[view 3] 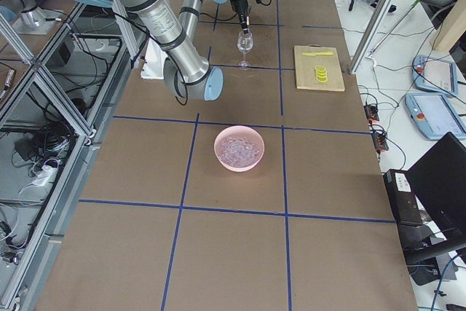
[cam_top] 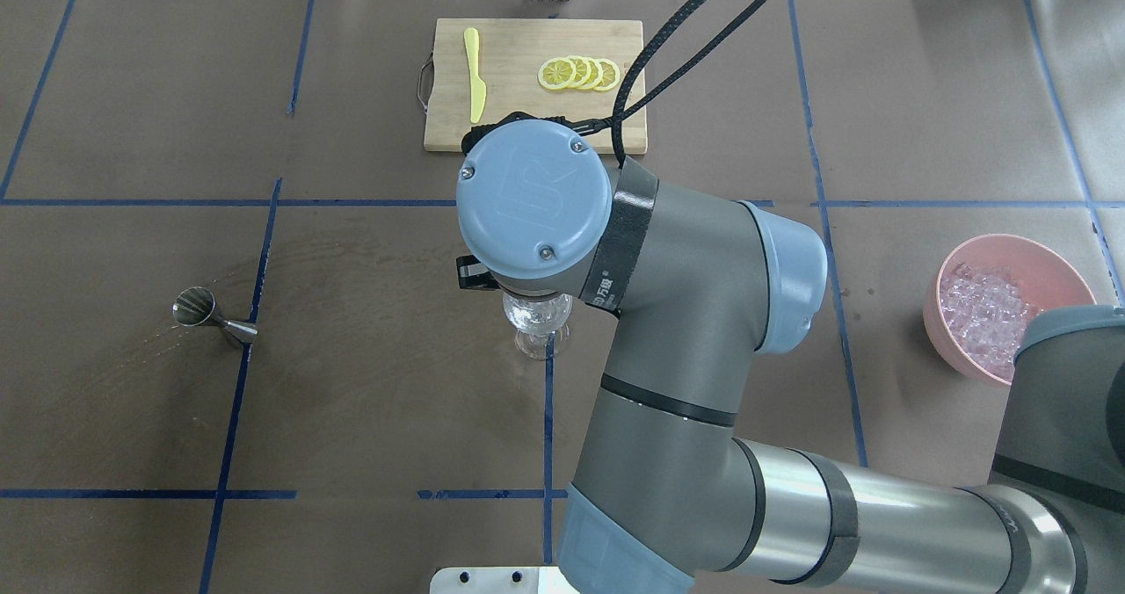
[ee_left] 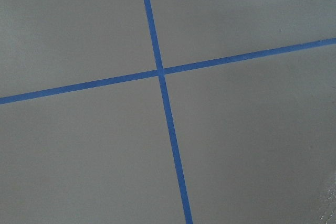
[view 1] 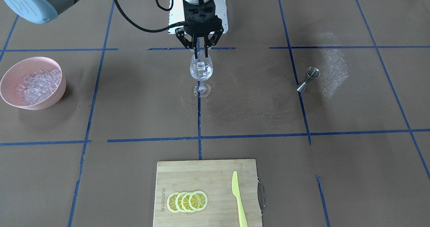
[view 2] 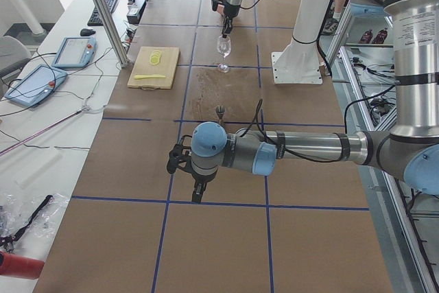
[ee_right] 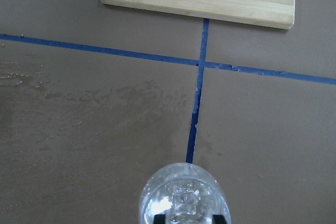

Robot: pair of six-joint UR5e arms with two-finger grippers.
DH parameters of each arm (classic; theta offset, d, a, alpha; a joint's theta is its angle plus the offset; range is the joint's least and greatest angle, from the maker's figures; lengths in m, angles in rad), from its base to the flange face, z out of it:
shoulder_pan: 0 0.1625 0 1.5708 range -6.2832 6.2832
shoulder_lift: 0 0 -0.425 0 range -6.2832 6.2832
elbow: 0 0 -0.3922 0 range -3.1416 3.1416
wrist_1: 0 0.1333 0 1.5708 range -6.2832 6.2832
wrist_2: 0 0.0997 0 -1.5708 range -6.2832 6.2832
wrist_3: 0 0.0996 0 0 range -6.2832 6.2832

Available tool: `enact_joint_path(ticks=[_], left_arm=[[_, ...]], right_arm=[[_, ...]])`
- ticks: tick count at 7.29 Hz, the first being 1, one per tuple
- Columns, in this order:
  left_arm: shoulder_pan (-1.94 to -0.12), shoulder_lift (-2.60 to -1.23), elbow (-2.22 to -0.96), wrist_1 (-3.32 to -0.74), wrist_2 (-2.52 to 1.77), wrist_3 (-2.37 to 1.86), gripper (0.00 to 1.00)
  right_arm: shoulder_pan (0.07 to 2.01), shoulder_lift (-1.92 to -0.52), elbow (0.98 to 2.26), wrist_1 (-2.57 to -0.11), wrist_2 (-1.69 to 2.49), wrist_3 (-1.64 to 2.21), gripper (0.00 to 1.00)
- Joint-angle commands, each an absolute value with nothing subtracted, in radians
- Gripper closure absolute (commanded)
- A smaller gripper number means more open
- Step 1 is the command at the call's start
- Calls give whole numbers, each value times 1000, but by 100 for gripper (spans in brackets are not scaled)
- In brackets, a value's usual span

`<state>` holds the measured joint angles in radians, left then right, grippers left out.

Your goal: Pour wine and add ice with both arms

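My right gripper hangs straight down over a clear wine glass at the table's middle, its fingertips just inside the rim. The fingers stand close together with a clear ice cube below them. The right wrist view shows the cube beyond the black fingertips, in the glass. More ice fills a pink bowl. No dark wine shows anywhere. My left gripper shows only in the exterior left view, low over bare table, and I cannot tell if it is open.
A steel jigger stands on the table beside a wet smear. A bamboo cutting board holds lemon slices and a yellow knife. Blue tape lines cross the brown table. The white pedestal base is behind the glass.
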<state>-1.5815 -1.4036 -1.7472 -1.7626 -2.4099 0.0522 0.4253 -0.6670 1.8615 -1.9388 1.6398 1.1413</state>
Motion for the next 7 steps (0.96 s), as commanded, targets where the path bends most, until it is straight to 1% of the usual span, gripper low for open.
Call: enact_joint_path(ticks=[1, 3, 4, 5, 6, 7], left_arm=[[-1582, -1404, -1747, -1763, -2410, 52, 0], [-1582, -1404, -1747, -1763, -2410, 52, 0], [-1582, -1404, -1746, -1763, -2410, 54, 0], [-1582, -1404, -1752, -1763, -2410, 54, 0], [-1582, -1402, -1752, -1763, -2408, 55, 0], [-1585, -1391, -1749, -1763, -2405, 55, 0]], right_arm=[[423, -667, 1864, -1939, 1644, 1141, 1], [434, -675, 1871, -1939, 1647, 1126, 0], [493, -692, 1879, -1937, 1678, 1096, 0], [564, -736, 1919, -1937, 1762, 1000, 0], [651, -814, 1972, -1934, 1851, 897, 0], [738, -869, 1983, -1933, 1929, 797, 0]])
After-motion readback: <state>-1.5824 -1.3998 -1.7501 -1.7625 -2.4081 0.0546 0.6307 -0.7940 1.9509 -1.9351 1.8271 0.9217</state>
